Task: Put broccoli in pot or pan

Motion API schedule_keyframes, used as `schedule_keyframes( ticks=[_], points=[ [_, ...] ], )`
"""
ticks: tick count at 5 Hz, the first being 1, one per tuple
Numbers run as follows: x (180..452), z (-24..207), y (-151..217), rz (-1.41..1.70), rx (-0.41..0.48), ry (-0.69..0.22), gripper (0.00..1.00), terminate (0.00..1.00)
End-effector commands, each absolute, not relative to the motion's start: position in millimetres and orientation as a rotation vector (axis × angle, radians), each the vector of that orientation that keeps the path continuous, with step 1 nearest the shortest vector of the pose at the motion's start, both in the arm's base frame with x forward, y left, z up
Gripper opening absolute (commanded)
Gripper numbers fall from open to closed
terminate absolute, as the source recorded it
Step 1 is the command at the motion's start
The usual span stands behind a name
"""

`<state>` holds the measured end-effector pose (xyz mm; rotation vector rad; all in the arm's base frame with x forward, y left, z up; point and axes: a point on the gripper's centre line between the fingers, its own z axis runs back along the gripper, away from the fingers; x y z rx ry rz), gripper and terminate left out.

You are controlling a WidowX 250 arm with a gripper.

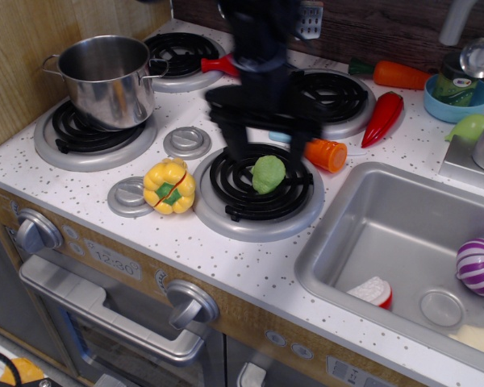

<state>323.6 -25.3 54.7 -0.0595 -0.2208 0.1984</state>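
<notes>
The light-green broccoli (268, 174) lies on the front right burner (258, 193). The shiny steel pot (106, 78) stands empty on the front left burner. My black gripper (268, 139) hangs just above and behind the broccoli, blurred by motion. Its two fingers (232, 135) stand wide apart, one on each side of the broccoli, with nothing between them. The arm hides part of the red bottle and of the back right burner.
A yellow pepper (168, 185) lies left of the front right burner. An orange carrot piece (324, 154), a red chili (383, 118), a whole carrot (392, 74) and a blue bowl (458, 101) lie to the right. The sink (403, 258) holds a purple onion (479, 266).
</notes>
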Motion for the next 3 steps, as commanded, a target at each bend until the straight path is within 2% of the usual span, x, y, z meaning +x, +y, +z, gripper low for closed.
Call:
schedule_keyframes(
  ticks=[1,3],
  points=[
    [328.1,52.7,-26.3,0.208,-0.05,-0.248,1.0,0.0],
    [337.2,49.8,-13.9,0.215,-0.012,-0.229,1.0,0.0]
  ],
)
